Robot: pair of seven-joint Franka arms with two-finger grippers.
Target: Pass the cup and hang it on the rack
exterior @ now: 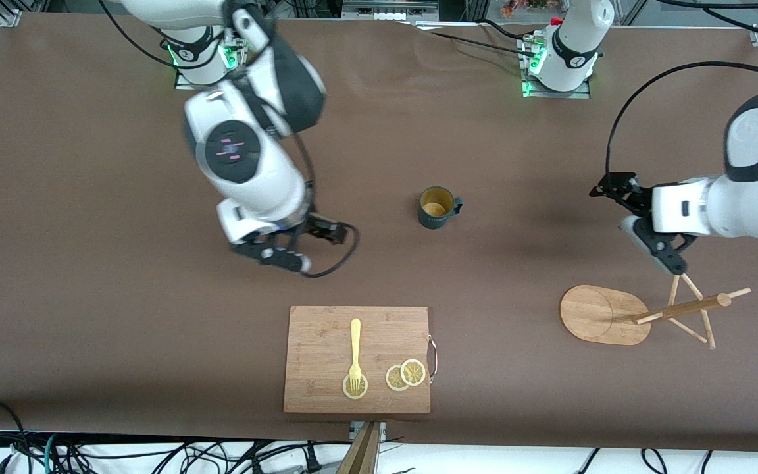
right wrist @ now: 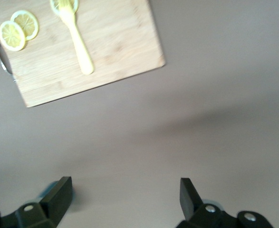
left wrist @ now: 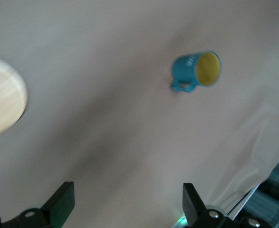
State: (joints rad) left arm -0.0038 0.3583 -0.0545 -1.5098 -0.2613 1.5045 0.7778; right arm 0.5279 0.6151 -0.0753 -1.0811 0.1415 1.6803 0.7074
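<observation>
The cup [exterior: 437,207] stands upright on the counter [exterior: 89,296] mid-table, between the two arms, handle toward the left arm's end; neither claw touches it. The right claw [exterior: 285,250] is spread and empty, over bare counter beside the cup, toward the right arm's end. The left claw [exterior: 665,253] is spread and empty, above bare counter beside the rack [exterior: 649,316]. The rack stands at the left arm's end, nearer the front camera than the cup, its pegs bare. Judged status: cup set down mid-table for transfer; pickup by the left claw and hanging remain.
</observation>
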